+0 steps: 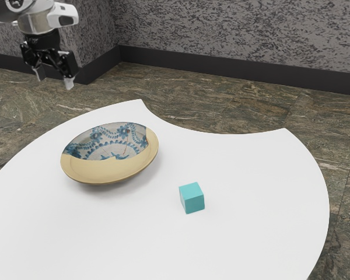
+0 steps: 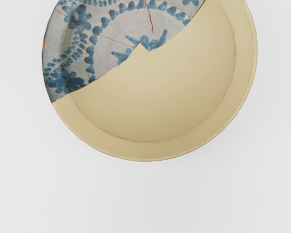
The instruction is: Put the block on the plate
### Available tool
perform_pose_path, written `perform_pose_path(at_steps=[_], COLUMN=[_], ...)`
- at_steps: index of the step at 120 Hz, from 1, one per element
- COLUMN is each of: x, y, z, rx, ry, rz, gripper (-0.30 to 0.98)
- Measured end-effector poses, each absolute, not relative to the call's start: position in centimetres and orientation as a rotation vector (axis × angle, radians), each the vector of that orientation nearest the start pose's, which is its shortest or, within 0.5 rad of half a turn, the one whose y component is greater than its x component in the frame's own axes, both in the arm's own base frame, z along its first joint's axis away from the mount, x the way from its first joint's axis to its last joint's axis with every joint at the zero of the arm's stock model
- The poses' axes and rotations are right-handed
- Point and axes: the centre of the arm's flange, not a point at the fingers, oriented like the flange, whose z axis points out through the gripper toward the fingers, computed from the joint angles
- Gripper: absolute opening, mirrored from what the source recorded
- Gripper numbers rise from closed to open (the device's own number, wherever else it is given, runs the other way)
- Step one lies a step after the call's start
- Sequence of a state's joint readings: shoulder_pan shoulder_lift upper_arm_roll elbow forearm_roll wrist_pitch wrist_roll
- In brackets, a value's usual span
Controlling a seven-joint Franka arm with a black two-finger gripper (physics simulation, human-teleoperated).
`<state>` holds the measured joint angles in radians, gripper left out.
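White, smooth and plain, the bench (image 1: 251, 245) has a rounded outline, with a shallow curve cut into its far edge between 2 corners. Around it lies a floor (image 1: 221, 111) of brown and green veined stone. Behind, the wall (image 1: 221, 35) is mottled grey above a dark skirting (image 1: 233, 70), and it juts out in a corner toward the exterior view's left.

Teal all over, the block (image 1: 192, 198) is a small cube with crisp edges. It shows 3 faces: a lighter top, a broad side and a narrow, darker side. It sits flat on the bench, on the exterior view's right of the plate (image 1: 108, 170) and well apart from it. The plate is round and shallow, tan over much of its face, the rest greyish white with blue flowers, leaves and thin cracks.

Raised at the exterior view's upper left, the hand (image 1: 54, 78) is open, its 2 fingers spread apart.
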<state>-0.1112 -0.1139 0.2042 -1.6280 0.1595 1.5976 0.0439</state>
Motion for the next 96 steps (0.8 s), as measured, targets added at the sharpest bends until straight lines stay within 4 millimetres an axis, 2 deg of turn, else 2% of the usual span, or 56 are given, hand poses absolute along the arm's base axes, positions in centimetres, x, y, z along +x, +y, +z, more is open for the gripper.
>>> perform_pose_path(at_steps=[18,24,40,48,54,64,70,83,96], x=[52.2,52.7,55.9,57.6,58.7,60.1,60.6,61.8,62.9], y=[7.2,7.2,6.5,5.5,3.2,-3.2,-6.1,-9.7,-12.2], z=[65.5,64.6,57.9,53.9,51.8,48.7,46.7,43.0,39.5], rx=[-2.994,-2.993,-2.987,-3.015,-3.042,-3.076,-3.091,-3.112,-3.12], ry=[-0.106,-0.115,-0.11,-0.132,-0.141,-0.115,-0.134,-0.245,-0.371], rz=[-0.098,-0.074,0.067,0.109,0.124,0.139,0.148,0.164,0.171], gripper=[0.69,0.69,0.69,0.69,0.69,0.69,0.68,0.69,0.69])
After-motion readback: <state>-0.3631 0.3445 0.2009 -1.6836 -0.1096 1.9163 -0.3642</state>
